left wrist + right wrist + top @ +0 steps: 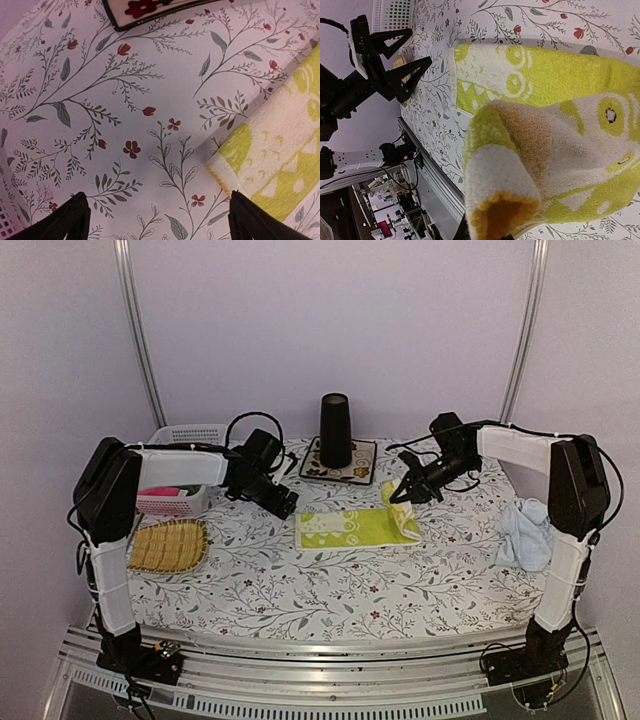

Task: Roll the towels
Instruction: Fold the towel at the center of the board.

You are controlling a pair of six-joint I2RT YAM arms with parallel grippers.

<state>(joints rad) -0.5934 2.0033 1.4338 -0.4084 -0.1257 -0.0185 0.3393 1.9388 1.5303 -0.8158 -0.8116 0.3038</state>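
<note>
The yellow-green towel [350, 527] lies flat mid-table, with its right end lifted and curled over. My right gripper [405, 494] is shut on that raised end; in the right wrist view the folded edge [520, 165] fills the foreground and hides the fingers. My left gripper [286, 504] hovers open just off the towel's left end. In the left wrist view its fingertips [75, 220] stand wide apart over bare tablecloth, and the towel's corner [280, 165] reaches the right one. The light blue towel [526, 533] sits crumpled at the right edge, under the right arm.
A woven straw tray [170, 545] lies at the front left. Behind the left arm is a white basket [186, 434]. A black cone [335, 429] stands on a flowered mat [352, 472] at the back centre; the mat's dark border [145, 12] shows in the left wrist view.
</note>
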